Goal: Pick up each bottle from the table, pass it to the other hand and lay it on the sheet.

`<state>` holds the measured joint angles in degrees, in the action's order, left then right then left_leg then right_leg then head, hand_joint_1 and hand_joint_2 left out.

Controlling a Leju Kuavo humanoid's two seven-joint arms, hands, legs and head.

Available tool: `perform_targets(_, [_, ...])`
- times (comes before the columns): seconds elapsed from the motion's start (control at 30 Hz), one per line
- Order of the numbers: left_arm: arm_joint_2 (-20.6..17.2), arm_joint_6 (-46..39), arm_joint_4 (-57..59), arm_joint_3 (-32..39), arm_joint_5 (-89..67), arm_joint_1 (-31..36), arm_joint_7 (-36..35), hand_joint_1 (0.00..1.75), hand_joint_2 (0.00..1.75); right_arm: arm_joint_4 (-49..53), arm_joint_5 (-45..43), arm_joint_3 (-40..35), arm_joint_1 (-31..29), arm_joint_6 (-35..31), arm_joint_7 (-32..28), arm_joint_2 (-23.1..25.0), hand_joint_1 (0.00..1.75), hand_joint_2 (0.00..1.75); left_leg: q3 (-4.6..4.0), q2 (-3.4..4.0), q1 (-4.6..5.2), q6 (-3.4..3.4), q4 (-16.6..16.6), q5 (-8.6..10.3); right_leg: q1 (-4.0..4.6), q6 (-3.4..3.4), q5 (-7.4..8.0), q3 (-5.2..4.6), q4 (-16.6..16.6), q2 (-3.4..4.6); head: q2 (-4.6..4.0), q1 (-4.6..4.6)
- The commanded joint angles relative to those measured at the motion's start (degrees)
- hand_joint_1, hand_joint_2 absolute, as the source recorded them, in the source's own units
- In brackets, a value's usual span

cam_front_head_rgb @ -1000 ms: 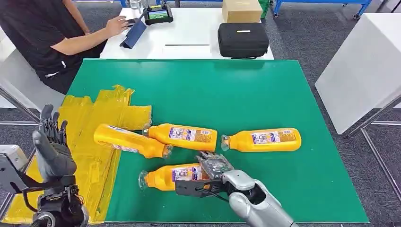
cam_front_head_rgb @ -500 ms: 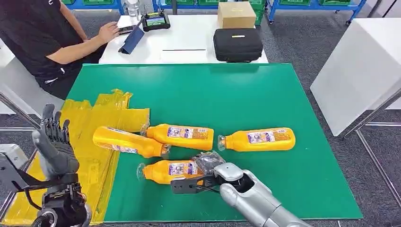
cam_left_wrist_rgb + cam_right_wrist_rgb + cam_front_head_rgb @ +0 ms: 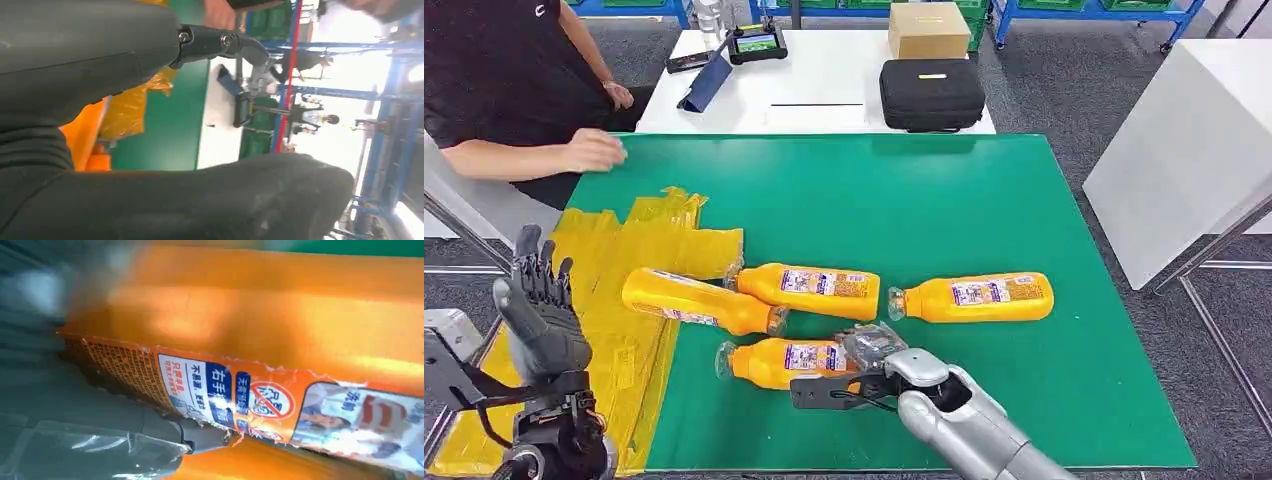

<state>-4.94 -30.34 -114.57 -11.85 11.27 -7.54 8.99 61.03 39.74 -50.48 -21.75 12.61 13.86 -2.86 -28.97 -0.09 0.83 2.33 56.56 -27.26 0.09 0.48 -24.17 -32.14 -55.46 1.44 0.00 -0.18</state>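
Nearest the robot on the green table (image 3: 944,200), the front bottle (image 3: 779,361) lay on its side w/ the right hand (image 3: 876,352) wrapped round its base end, thumb under the near side; right wrist view showed the label (image 3: 240,395) pressed close against the fingers, so I judged it gripped but not yet off the table; to do this step well, squeeze firm near the base, lift level so the cap end doesn't drag or knock the neighbouring bottles, then bring it across to the left; long axis ran left-right across the table, cap pointing toward the yellow sheet (image 3: 614,260); left hand (image 3: 539,310) stood raised over that sheet, fingers apart, holding nothing; three other bottles lay just beyond, one (image 3: 694,300) partly on the sheet; a person's hand (image 3: 594,150) rested at the far left corner.
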Motion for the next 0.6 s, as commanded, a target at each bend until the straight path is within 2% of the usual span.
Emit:
perform_targets(0.03, [-0.1,11.3,-6.4,3.0,15.0,-7.8,-0.9,0.00,0.00,46.8,-20.9,20.0,21.2,-8.0,-6.6,-7.8,1.75,1.75,-0.33,-0.37,-0.05,-0.13,0.1,-0.06,0.03,0.04,-0.14,-0.18,0.0,-0.44,0.00,0.02])
perform_targets(0.07, [-0.1,14.3,-6.9,2.8,18.3,-8.1,-1.1,0.00,1.75,50.0,-22.8,21.6,22.2,-8.3,-7.9,-8.3,1.75,1.75,-0.48,-0.37,0.00,-0.09,0.1,-0.06,-0.02,0.04,-0.14,-0.31,-0.1,-0.44,0.00,0.07])
perform_targets(0.17, [-0.5,18.1,-6.9,1.3,21.1,-7.7,-1.8,0.00,1.75,55.0,-26.0,25.1,25.7,-10.7,-12.0,-7.6,1.75,1.75,-1.31,-0.41,0.06,-0.01,0.1,0.05,-0.18,0.08,0.00,-1.10,-0.1,-0.48,0.00,-0.09])
perform_targets(0.3, [-0.3,18.0,-6.5,1.0,20.9,-7.0,-1.8,0.00,1.75,54.0,-25.7,24.7,26.1,-11.1,-13.3,-7.4,1.75,1.75,-1.15,-0.66,0.04,-0.05,0.1,0.02,-0.13,0.10,-0.17,-0.92,0.0,-0.81,0.00,0.00])
perform_targets(0.37, [-1.0,19.3,-6.4,0.2,20.9,-6.4,-2.4,0.00,1.75,53.4,-25.8,24.9,26.3,-11.9,-14.2,-6.7,1.75,1.75,-1.28,-0.43,0.03,-0.01,0.0,0.05,-0.13,0.06,-0.04,-1.07,0.0,-0.58,0.00,0.00])
perform_targets(0.4, [-1.2,20.4,-6.2,-0.5,21.3,-5.8,-3.0,0.00,1.75,53.0,-25.4,24.9,26.1,-12.2,-13.7,-6.4,1.75,1.75,-1.10,-0.41,-0.03,-0.17,0.0,-0.06,-0.08,0.07,-0.14,-0.88,0.0,-0.64,0.00,-0.02])
perform_targets(0.47, [-1.3,22.0,-6.2,-1.6,22.5,-5.4,-3.9,0.00,1.75,51.7,-22.9,24.8,25.2,-13.2,-11.8,-5.4,1.75,1.75,-1.26,-0.48,-0.02,-0.13,0.0,-0.01,-0.09,0.07,-0.07,-0.95,0.0,-0.67,0.00,0.00])
perform_targets(0.6, [-1.0,24.7,-5.7,-5.1,24.4,-3.8,-6.4,0.00,1.75,44.0,-17.7,22.9,18.7,-14.8,-7.4,-0.9,1.75,1.75,-1.28,-0.30,0.00,-0.08,0.0,0.04,-0.11,0.08,0.01,-1.05,0.0,-0.48,0.00,0.00])
